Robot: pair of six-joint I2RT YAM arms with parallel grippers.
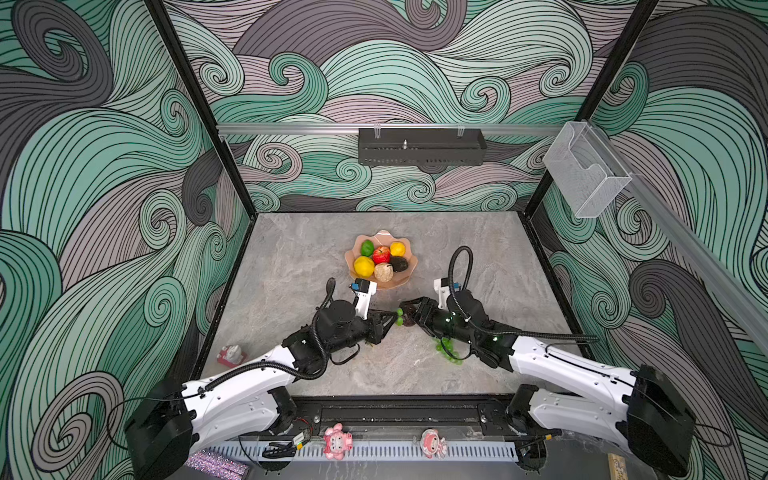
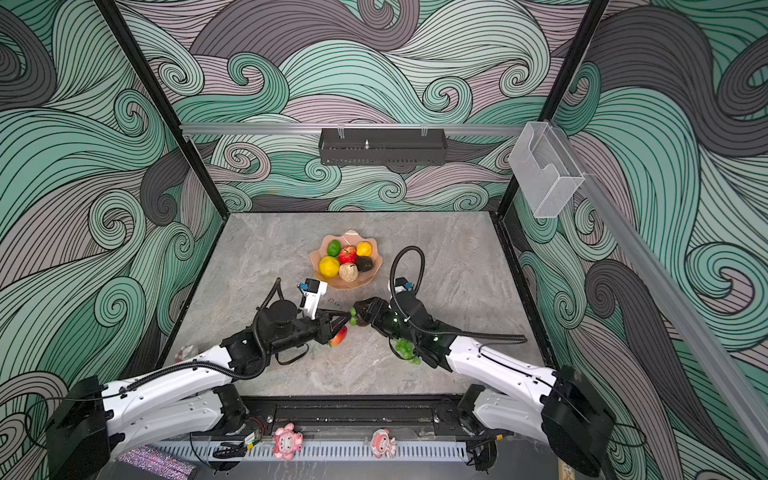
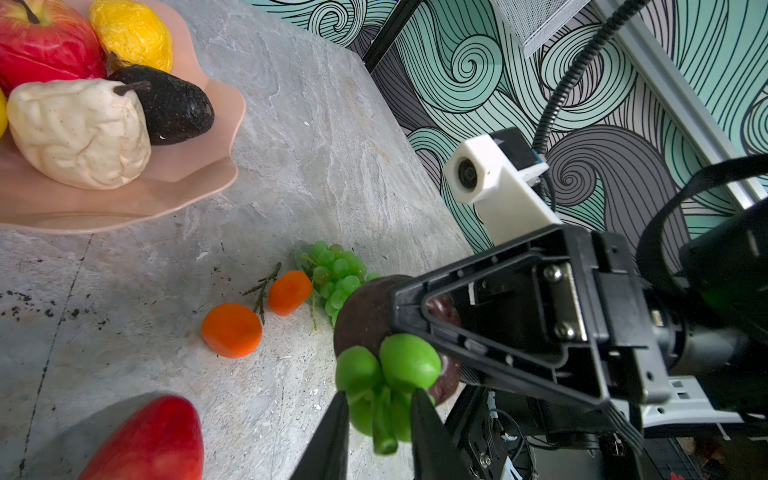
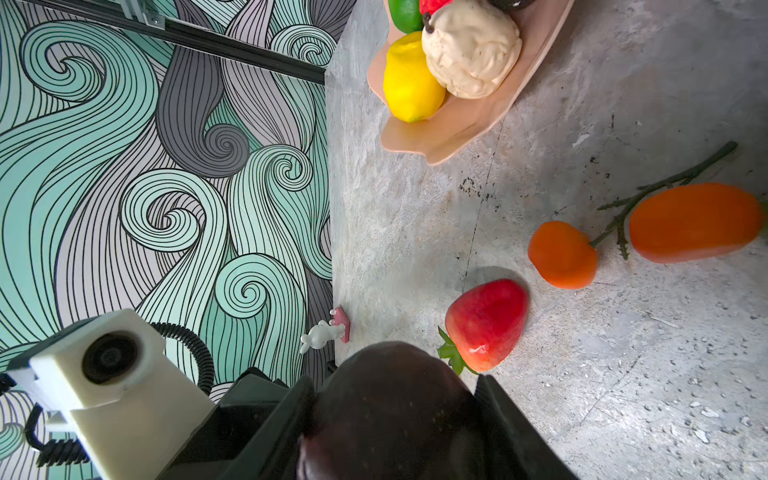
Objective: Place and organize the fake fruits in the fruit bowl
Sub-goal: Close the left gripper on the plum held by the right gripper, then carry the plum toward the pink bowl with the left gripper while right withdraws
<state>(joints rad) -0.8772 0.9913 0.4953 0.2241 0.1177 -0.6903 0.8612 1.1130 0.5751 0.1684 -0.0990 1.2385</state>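
1. While both arms meet just in front of the fruit bowl (image 1: pixel 399 282), only the right one carries a fruit. The left gripper (image 3: pixel 378 401) is still empty, its jaws part open at the green stem of that fruit. The right gripper (image 4: pixel 392 390) is clamped across a dark maroon fruit (image 3: pixel 363 316), which holds its jaws wide.
2. The load looks light, hollow and glossy, so probably slippery. The rounded maroon fruit wants a grip across its widest girth.
3. The bowl sits mid-table (image 1: pixel 291 257), holding a red apple (image 1: pixel 381 254) and five other fruits. Free room appears to be along its near rim.
4. Loose on the table near the grippers lie a strawberry (image 4: pixel 486 324), two orange fruits (image 4: pixel 561 254) on one twig, and a large grape bunch (image 3: pixel 336 274).
5. The maroon fruit's kind is unclear. In both top views the arms hide the orange fruits and cover part of the grape bunch. The strawberry peeps out under the left gripper in a top view (image 2: pixel 338 336).
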